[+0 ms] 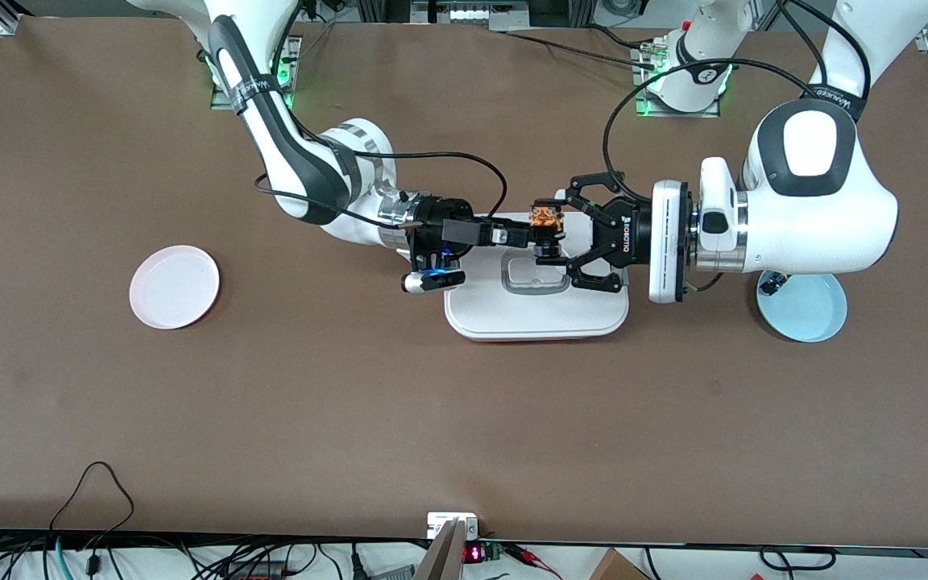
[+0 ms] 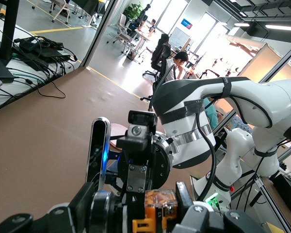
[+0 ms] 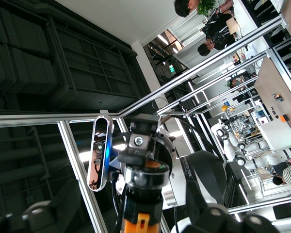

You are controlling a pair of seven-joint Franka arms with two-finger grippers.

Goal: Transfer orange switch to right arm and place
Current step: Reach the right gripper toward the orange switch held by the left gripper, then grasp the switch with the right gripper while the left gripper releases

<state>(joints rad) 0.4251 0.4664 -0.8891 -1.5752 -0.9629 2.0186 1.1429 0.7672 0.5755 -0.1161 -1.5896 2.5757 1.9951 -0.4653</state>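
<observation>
The orange switch (image 1: pixel 545 216) is held in the air over the white tray (image 1: pixel 536 318) at mid-table, with its black body pointing down the view. My left gripper (image 1: pixel 553 229), the black ROBOTIQ claw, is shut on the switch end to end. In the left wrist view its pads press the switch's (image 2: pixel 161 200) cap end and its clear orange end. My right gripper (image 1: pixel 535 235), slim and black with a blue-lit camera bar, reaches in from its own end and is shut on the switch's middle. In the right wrist view the switch (image 3: pixel 145 194) fills the lower centre.
A pink plate (image 1: pixel 174 287) lies toward the right arm's end. A light blue plate (image 1: pixel 806 314) lies under the left arm's wrist, with a small dark object (image 1: pixel 774 283) at its rim. The tray has a grey-rimmed recess (image 1: pixel 535 282).
</observation>
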